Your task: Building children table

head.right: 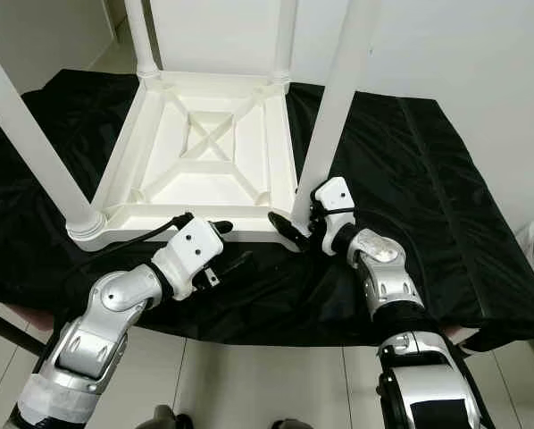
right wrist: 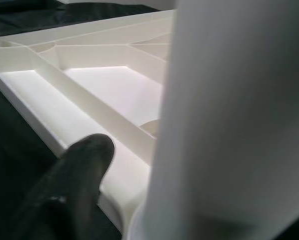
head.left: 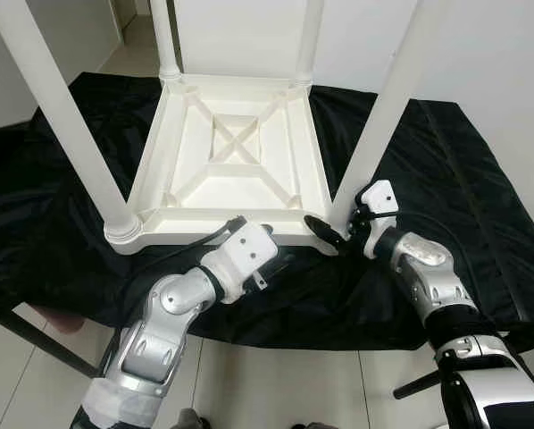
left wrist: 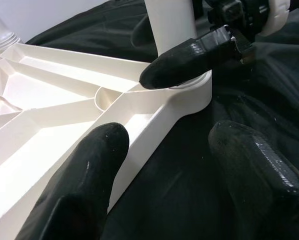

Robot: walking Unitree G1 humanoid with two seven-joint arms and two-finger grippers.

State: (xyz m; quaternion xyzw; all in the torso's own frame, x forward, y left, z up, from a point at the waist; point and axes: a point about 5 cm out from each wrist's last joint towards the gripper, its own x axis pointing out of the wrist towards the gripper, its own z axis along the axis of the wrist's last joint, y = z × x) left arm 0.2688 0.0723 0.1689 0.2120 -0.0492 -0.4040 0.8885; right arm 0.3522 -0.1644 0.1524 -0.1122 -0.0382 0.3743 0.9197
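The white children's table (head.left: 236,156) lies upside down in the upper middle of the frame, its ribbed underside facing up, resting on a black cloth (head.left: 463,179) that covers the tabletop beneath it. Four white legs rise from its corners: two near ones, the near-left leg (head.left: 57,107) slanting up toward the upper left and the near-right leg (head.left: 387,98) slanting up toward the upper right, and two far legs at the top edge.

My right claw (head.left: 334,231) is at the foot of the near-right leg, just right of centre in the lower half of the frame. One black finger (head.left: 321,231) lies against the table's corner socket beside the leg's base; in my right wrist view the leg (right wrist: 229,125) is very close, with one finger (right wrist: 74,180) beside it. The other finger is hidden behind the leg, so I think the claw is closed around the leg, but I cannot tell for certain.

My left claw (left wrist: 164,165) is low in the frame, left of centre, near the table's front rim (head.left: 204,223). Its fingers (left wrist: 84,175) are spread apart, one over the rim and one over the cloth, gripping nothing.
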